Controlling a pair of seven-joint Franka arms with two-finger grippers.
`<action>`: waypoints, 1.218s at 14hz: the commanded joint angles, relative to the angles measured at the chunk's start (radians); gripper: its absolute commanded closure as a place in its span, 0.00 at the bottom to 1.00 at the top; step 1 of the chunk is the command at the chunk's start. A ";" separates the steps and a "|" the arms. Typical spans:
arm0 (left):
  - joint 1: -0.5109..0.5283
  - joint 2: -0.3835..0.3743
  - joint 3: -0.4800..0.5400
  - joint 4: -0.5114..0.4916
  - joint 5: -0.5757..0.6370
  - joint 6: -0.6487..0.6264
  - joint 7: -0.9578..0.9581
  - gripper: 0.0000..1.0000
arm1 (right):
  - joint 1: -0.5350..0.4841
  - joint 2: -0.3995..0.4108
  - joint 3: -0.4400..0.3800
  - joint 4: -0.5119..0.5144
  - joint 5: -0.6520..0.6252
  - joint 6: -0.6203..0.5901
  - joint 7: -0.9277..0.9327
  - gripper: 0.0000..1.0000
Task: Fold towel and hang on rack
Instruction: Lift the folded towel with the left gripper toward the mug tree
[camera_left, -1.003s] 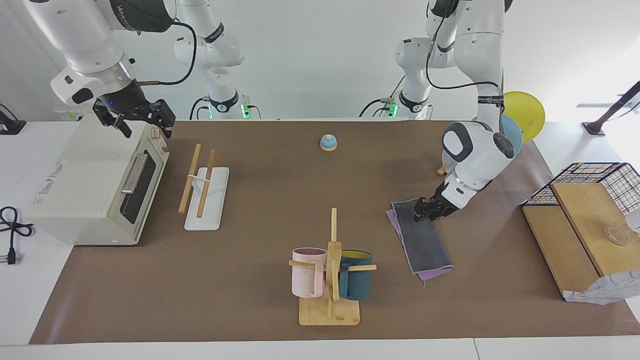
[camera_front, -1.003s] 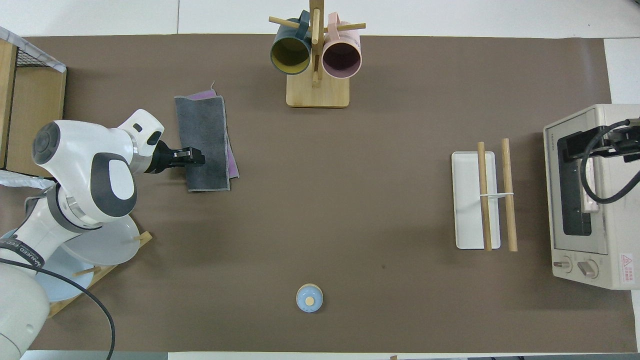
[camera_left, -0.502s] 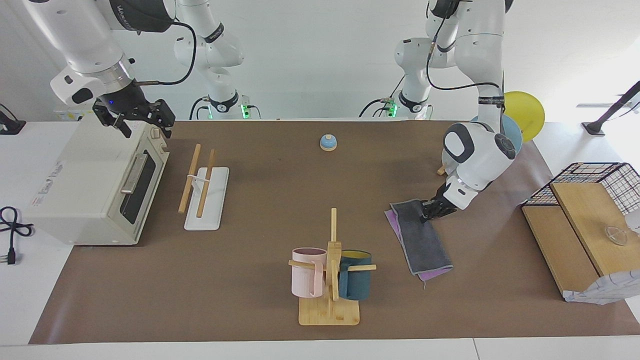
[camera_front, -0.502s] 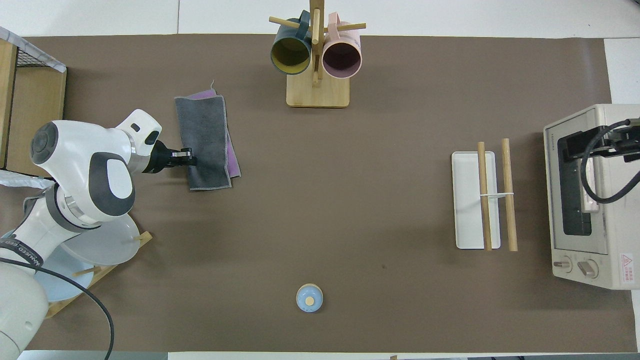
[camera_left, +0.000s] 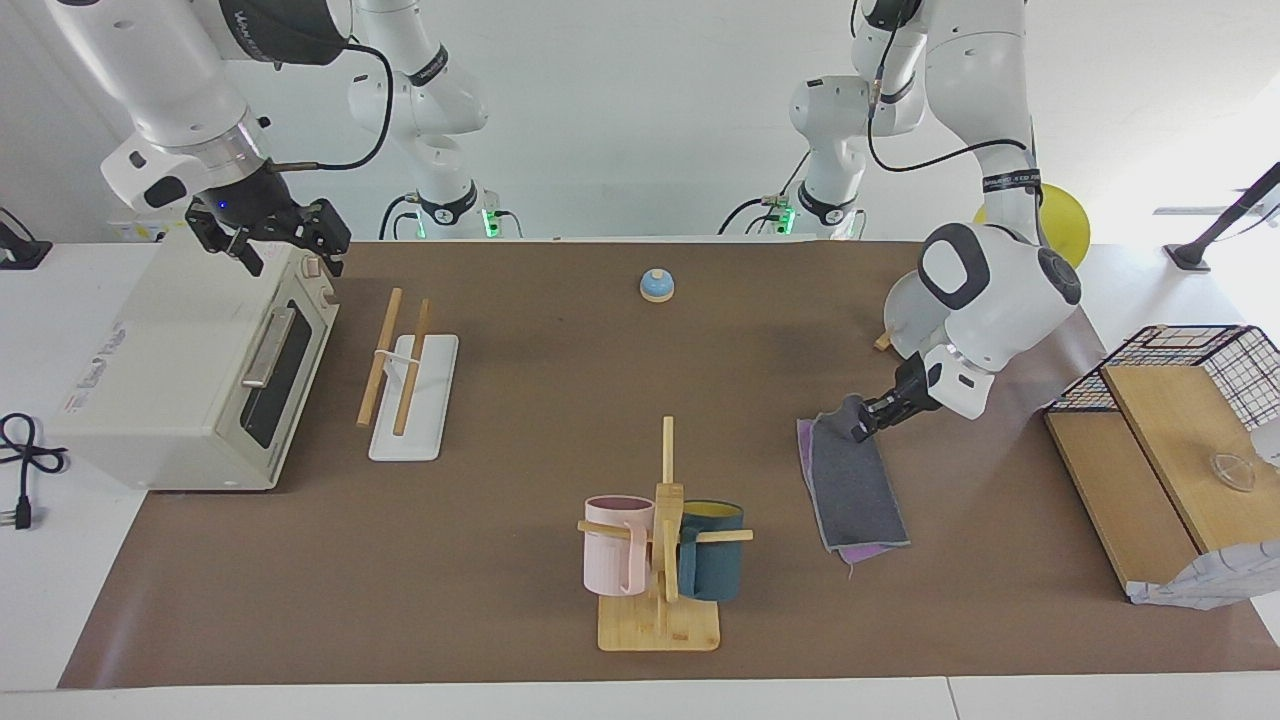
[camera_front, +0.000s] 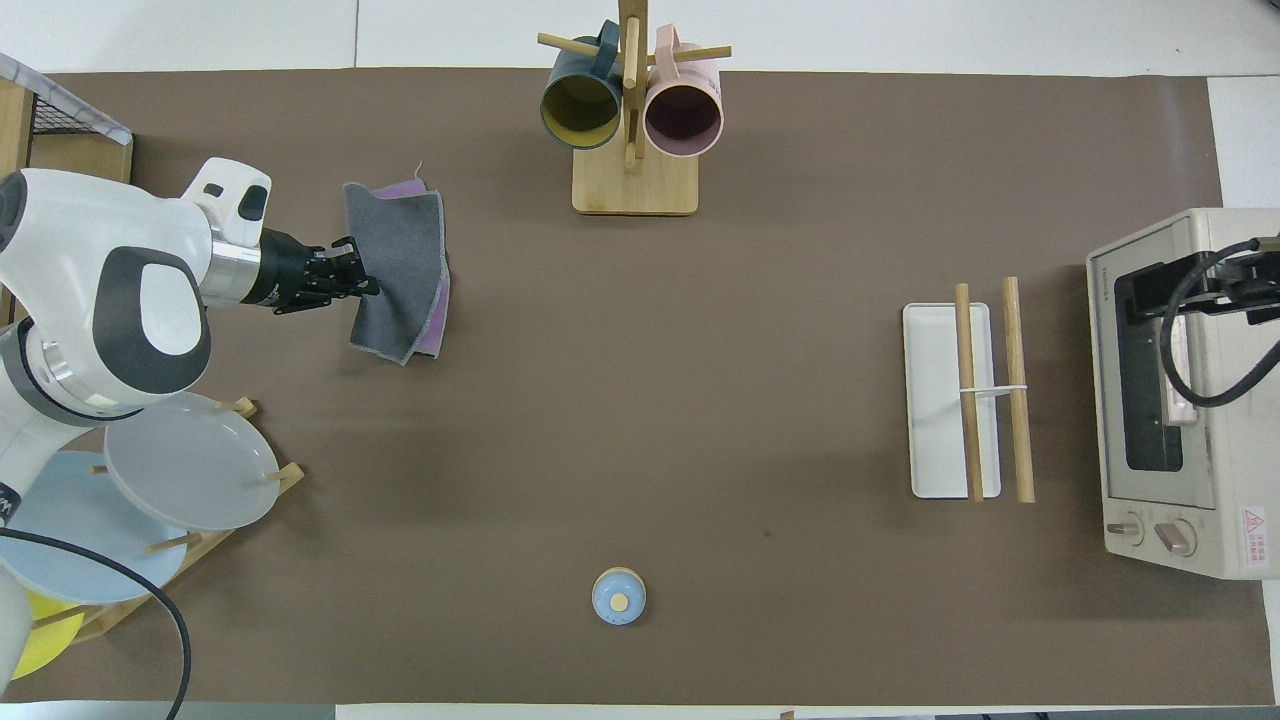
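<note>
The soft folded towel (camera_left: 852, 478), dark grey on top w/ a purple edge peeking out, is lying on the brown table mat (camera_left: 520, 400) at the left arm's end, beside the bamboo mug tree (camera_left: 662, 540) w/ pink & teal mugs. One corner nearer the robots is lifting up.

The left gripper (camera_left: 862, 426) is pinching that corner, fingers squeezed tight on the cloth. Its white arm is bending down low & sideways from the plate stand's (camera_front: 150, 490) side.

The right gripper (camera_left: 280, 240) is waiting over the cream toaster oven (camera_left: 190, 370), fingers spread wide, holding nothing.

The rack (camera_left: 405, 375) w/ two light-wood rods on a white base is sitting beside the oven, well apart from the towel.

Arm writing is too small to read.
</note>
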 joint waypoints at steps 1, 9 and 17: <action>-0.007 -0.023 -0.004 0.065 0.080 -0.107 -0.275 1.00 | -0.001 -0.019 -0.003 -0.024 -0.002 0.002 -0.023 0.00; -0.005 -0.177 -0.082 0.106 0.108 -0.184 -1.007 1.00 | -0.001 -0.019 -0.003 -0.024 -0.002 0.002 -0.023 0.00; 0.003 -0.210 -0.094 0.178 0.111 -0.170 -1.624 1.00 | 0.097 -0.048 0.025 -0.136 0.309 0.210 0.241 0.00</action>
